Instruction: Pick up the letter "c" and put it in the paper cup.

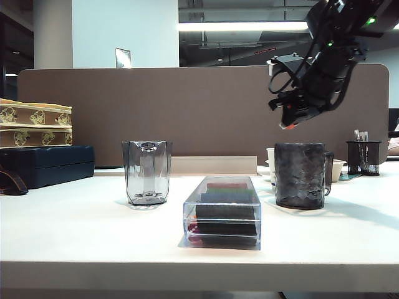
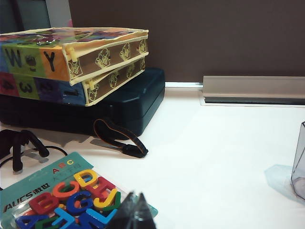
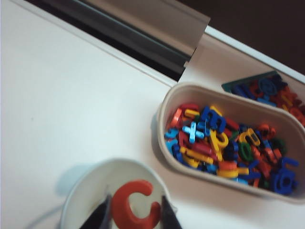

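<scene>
Clear box (image 1: 222, 212) sat nearest, dark mug (image 1: 302, 175) blocking the paper cup (image 3: 114, 191); right hand (image 3: 132, 214) above clasped letter "c" (image 3: 133, 204); left hand (image 2: 135, 215) tips pressed together, empty.

White desk (image 1: 75, 230), taupe partition panel (image 1: 187, 112) along its back edge, pale column (image 1: 124, 34) behind, lit ceiling tube (image 1: 243, 27), exposed ducting overhead, dim office beyond

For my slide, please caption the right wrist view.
Right gripper holding the orange-red letter "c" above the paper cup.
</scene>
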